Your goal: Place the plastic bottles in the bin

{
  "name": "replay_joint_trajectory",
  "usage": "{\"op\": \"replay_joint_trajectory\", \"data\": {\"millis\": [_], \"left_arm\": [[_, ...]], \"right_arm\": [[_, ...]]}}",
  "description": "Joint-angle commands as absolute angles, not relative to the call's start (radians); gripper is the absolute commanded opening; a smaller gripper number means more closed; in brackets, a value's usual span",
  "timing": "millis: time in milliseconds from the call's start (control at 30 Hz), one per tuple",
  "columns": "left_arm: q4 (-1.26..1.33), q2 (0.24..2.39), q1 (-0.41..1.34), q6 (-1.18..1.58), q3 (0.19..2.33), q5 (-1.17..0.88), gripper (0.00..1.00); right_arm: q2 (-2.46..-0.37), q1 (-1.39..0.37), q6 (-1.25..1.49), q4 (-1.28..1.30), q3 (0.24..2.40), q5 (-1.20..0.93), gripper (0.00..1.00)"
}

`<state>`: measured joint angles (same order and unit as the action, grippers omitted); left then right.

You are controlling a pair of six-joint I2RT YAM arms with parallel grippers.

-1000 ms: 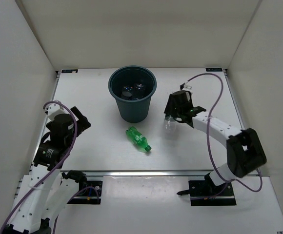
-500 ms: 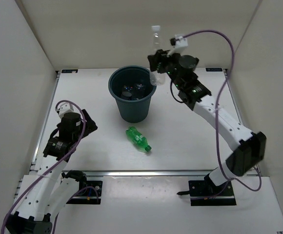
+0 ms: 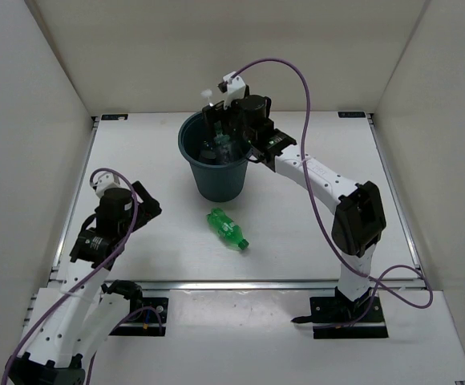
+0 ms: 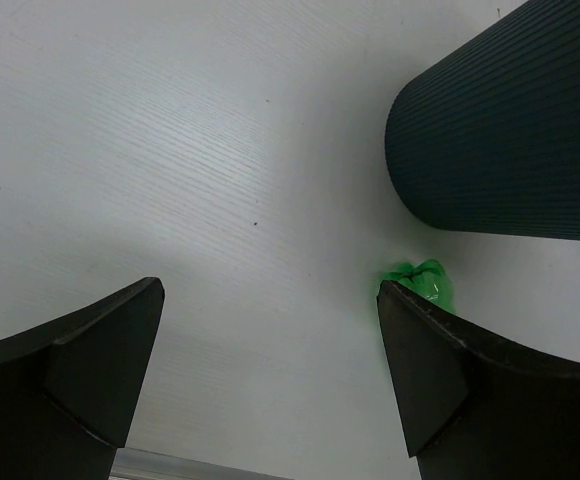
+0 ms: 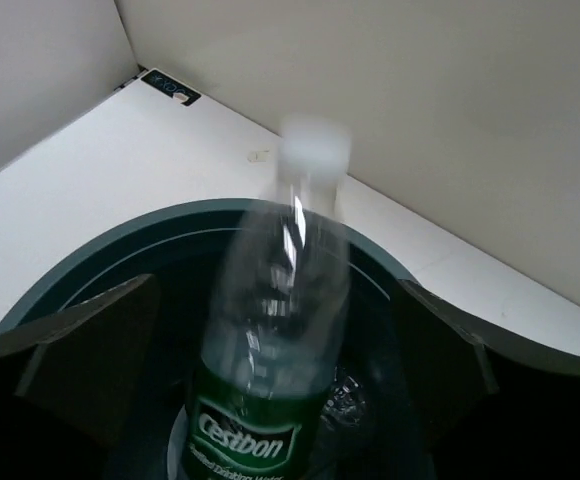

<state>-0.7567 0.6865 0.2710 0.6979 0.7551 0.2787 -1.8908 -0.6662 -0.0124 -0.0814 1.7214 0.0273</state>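
Observation:
A clear bottle [image 5: 270, 330] with a dark green label and a white cap [image 3: 208, 96] hangs upright and blurred over the mouth of the dark teal bin [image 3: 220, 180]. My right gripper [image 3: 216, 128] is open around it, with a gap on each side [image 5: 276, 283]. Another clear bottle [image 5: 345, 395] lies in the bin's bottom. The all-green bottle [image 3: 227, 228] lies on the table just in front of the bin. My left gripper [image 3: 148, 204] is open to the left of it with nothing between its fingers [image 4: 268, 288]. In the left wrist view the green bottle [image 4: 425, 280] peeks out beside the right finger.
White walls close in the table at the back and on both sides. The bin's ribbed wall [image 4: 510, 130] stands close ahead on the right of the left gripper. A metal rail runs along the table's near edge [image 3: 240, 283].
My right arm swung from the table's right side up and over the bin with the clear bottle, and its jaws have just opened. My left arm has shifted slightly toward the green bottle.

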Motion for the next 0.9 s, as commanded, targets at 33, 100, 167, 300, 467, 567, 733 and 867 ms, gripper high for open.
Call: {"op": "replay_joint_trajectory", "data": {"millis": [33, 100, 167, 300, 467, 567, 733, 867], "left_arm": [[-0.758, 0.698, 0.299, 0.747, 0.732, 0.318, 0.99], [-0.736, 0.719, 0.311, 0.756, 0.732, 0.298, 0.99], [-0.724, 0.744, 0.324, 0.773, 0.726, 0.276, 0.99], [-0.677, 0.784, 0.392, 0.828, 0.700, 0.246, 0.99], [-0.621, 0.842, 0.504, 0.925, 0.663, 0.201, 0.98], [-0.597, 0.871, 0.604, 1.014, 0.650, 0.239, 0.98], [-0.444, 0.952, 0.716, 1.153, 0.604, 0.238, 0.99], [-0.448, 1.132, 0.807, 1.203, 0.708, 0.337, 0.99]], "right_arm": [[-1.824, -0.675, -0.066, -0.092, 1.828, 0.009, 0.99], [-1.818, -0.675, -0.072, -0.083, 1.842, 0.012, 0.99], [-1.774, -0.676, -0.078, -0.091, 1.804, -0.018, 1.00], [-1.608, -0.664, -0.074, -0.121, 1.619, 0.040, 0.99], [-1.381, -0.614, -0.003, -0.120, 1.343, 0.078, 0.99], [-1.249, -0.595, -0.006, -0.042, 1.206, 0.214, 1.00], [-1.021, -0.539, 0.082, 0.096, 0.999, 0.363, 0.99], [-0.873, -0.361, 0.158, 0.237, 0.887, 0.276, 1.00]]}}
